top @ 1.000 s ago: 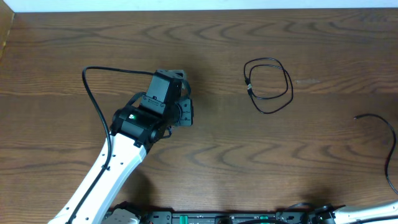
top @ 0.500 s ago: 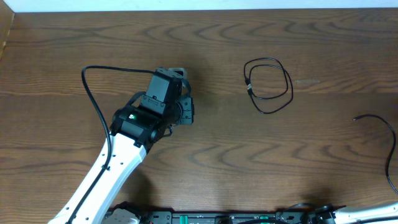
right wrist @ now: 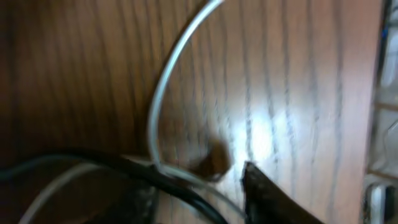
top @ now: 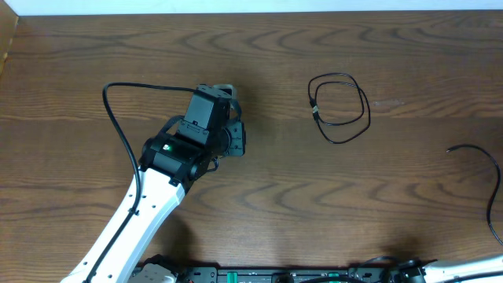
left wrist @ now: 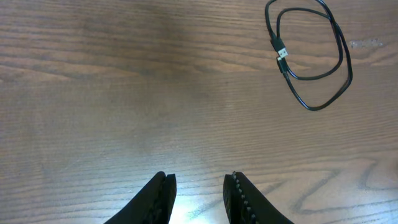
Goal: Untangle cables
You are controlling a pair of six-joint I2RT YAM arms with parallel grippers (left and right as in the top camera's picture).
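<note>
Very little is different from a second ago. In the overhead view the left end effector (top: 233, 141) has hardly moved. Its two fingers stand apart with nothing between them, so it is let go and empty. The black cable (top: 315, 109) has not moved. It lies in a small double loop on the tabletop (top: 354, 204), in the upper middle of the frame, well apart from that arm.

The white cable (right wrist: 152, 130) shows only in the right wrist view. It curves down from the top and crosses a dark cord (right wrist: 106, 163) at the lower left (too blurry to say which cord). The right end effector (right wrist: 205, 199) sits just beside that crossing, and I cannot tell if it grips anything. The black cable looks free already, so I think the work left is by the white one.
</note>
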